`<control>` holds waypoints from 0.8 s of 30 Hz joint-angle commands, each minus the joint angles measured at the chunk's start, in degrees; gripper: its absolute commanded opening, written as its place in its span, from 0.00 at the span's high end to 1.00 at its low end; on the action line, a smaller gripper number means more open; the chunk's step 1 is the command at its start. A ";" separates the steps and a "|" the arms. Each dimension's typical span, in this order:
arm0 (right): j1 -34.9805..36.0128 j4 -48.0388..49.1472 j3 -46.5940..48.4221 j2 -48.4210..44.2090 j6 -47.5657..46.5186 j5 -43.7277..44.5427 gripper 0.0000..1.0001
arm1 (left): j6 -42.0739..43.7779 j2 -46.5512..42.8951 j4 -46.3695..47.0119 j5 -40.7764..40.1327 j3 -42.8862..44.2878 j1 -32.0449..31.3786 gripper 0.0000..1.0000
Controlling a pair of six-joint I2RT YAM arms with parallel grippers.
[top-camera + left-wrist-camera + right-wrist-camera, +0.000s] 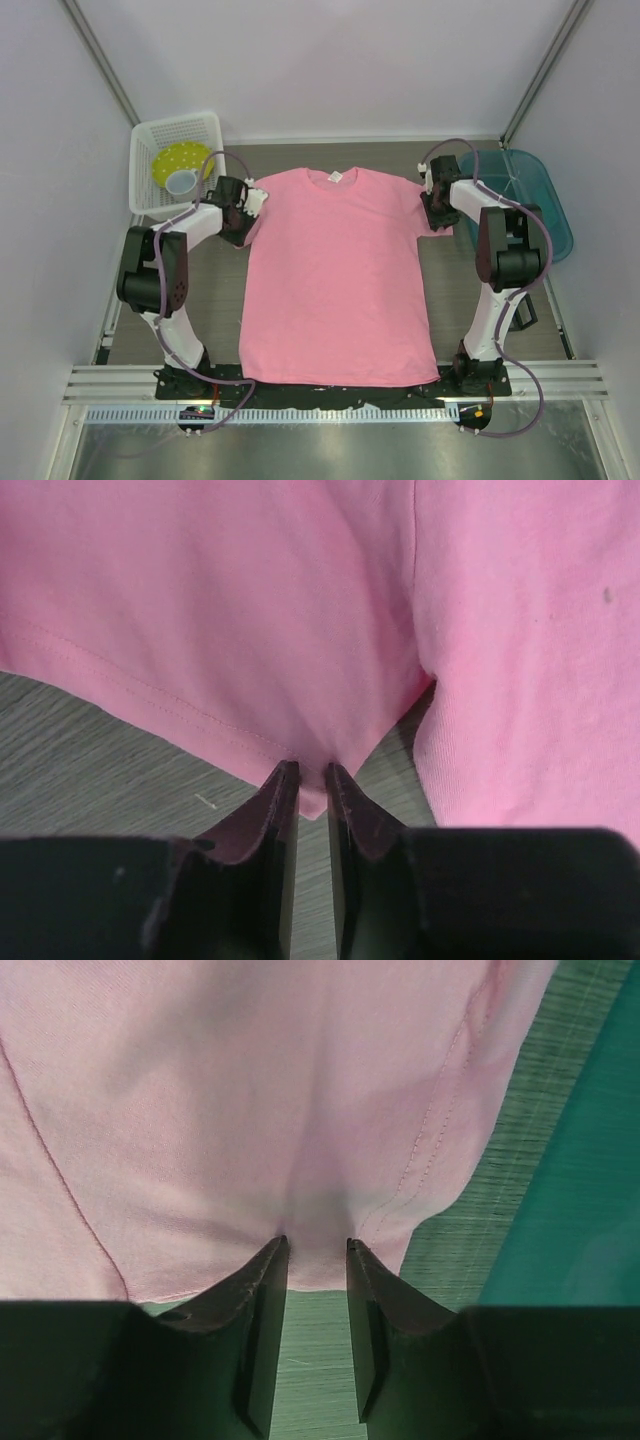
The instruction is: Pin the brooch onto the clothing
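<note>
L pincer (311, 770) nipping T-shirt (335, 280) sleeve hem | R pincer (317, 1245) opening around other sleeve hem

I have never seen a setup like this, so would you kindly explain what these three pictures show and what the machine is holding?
These are two robot arms bolted at a table's near edge. The overhead picture looks down on both; the other two come from a camera on each wrist. A pink T-shirt lies flat on the table, with a white basket far left and a teal bin far right. The left end effector pinches the hem of one sleeve; the right end effector has the other sleeve's edge between its fingers. No brooch is visible.
</note>
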 commanded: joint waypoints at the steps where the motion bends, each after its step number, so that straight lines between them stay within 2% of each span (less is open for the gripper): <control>1: -0.57 -0.62 -1.82 -0.93 -2.84 3.57 0.62 | 1.56 -1.89 -1.77 -1.45 -3.13 0.55 0.81; 8: -0.65 -2.20 0.28 -1.11 -4.24 2.17 0.55 | 0.94 -4.45 -4.14 -0.13 -4.89 0.64 0.82; 10: -0.57 -2.99 1.25 -1.45 -4.51 1.12 0.53 | 0.33 -4.97 -5.02 0.04 -4.11 0.55 0.79; 11: -0.65 -4.38 2.65 -1.72 -4.77 -1.59 0.47 | 0.15 -5.41 -5.20 0.04 -3.67 0.64 0.75; 12: -0.57 -5.09 3.27 -2.24 -5.29 -3.01 0.43 | -0.20 -5.94 -5.29 0.13 -3.14 0.55 0.66; 13: -0.48 -5.54 3.89 -3.99 -5.47 -4.24 0.39 | -0.90 -7.51 -5.90 1.09 -2.53 0.64 0.61; 14: -0.04 -6.32 5.20 -5.31 -5.74 -5.99 0.29 | -1.25 -8.39 -6.34 2.14 -0.35 0.64 0.57; 16: 0.84 -6.86 6.70 -9.43 -6.35 -9.77 0.20 | -2.30 -10.33 -7.30 4.94 2.73 0.64 0.49; 18: 2.24 -8.35 9.86 -11.90 -6.96 -11.97 0.16 | -3.62 -13.23 -9.50 7.07 7.92 0.64 0.39; 20: 3.21 -9.66 13.54 -15.67 -7.76 -12.42 0.10 | -5.03 -16.12 -10.90 9.87 12.74 0.55 0.35; 23: 4.79 -11.34 17.94 -20.59 -8.98 -14.26 0.05 | -6.44 -20.17 -10.56 12.69 15.58 0.64 0.27; 24: 4.97 -11.25 18.48 -21.84 -8.73 -14.70 0.03 | -7.40 -23.57 -9.17 13.48 15.85 0.64 0.16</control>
